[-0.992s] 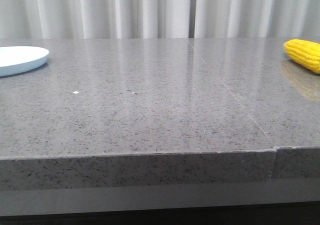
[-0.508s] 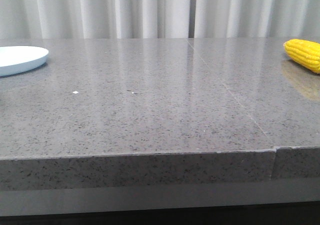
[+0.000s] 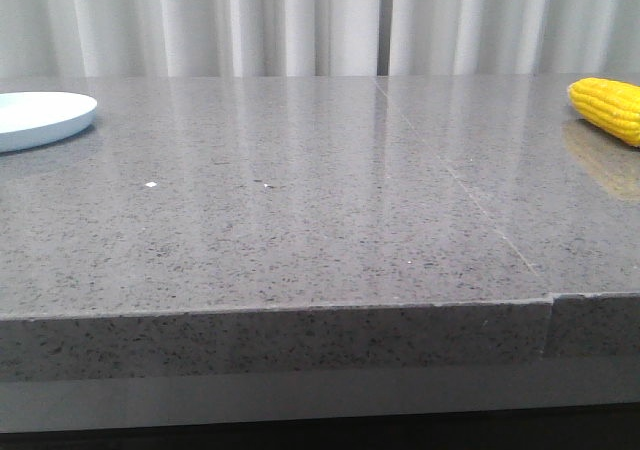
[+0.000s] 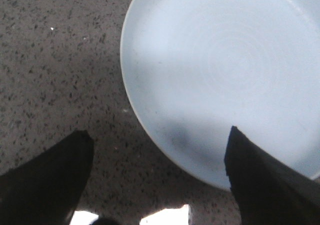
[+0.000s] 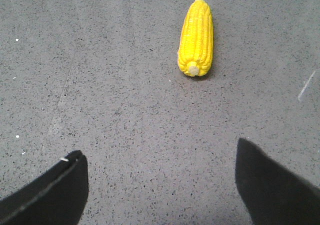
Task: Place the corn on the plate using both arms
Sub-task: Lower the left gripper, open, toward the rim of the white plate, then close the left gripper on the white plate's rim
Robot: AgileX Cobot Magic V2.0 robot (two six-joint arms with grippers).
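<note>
We see the bright yellow husked corn cob (image 3: pixel 610 110) lying on the grey speckled stone bench (image 3: pixel 300 220) at far right, w/ the round pale blue-white plate (image 3: pixel 40 118) well apart at far left. Our left claw (image 4: pixel 160 170) hangs released over the plate's rim; right claw (image 5: pixel 160 185) released, corn ahead of it, untouched.

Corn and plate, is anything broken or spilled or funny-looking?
Nothing stands out. The corn lies whole on the table, far to the right, and the plate sits flat and empty far to the left. Both pincers, left and right, are open and hold nothing.
</note>
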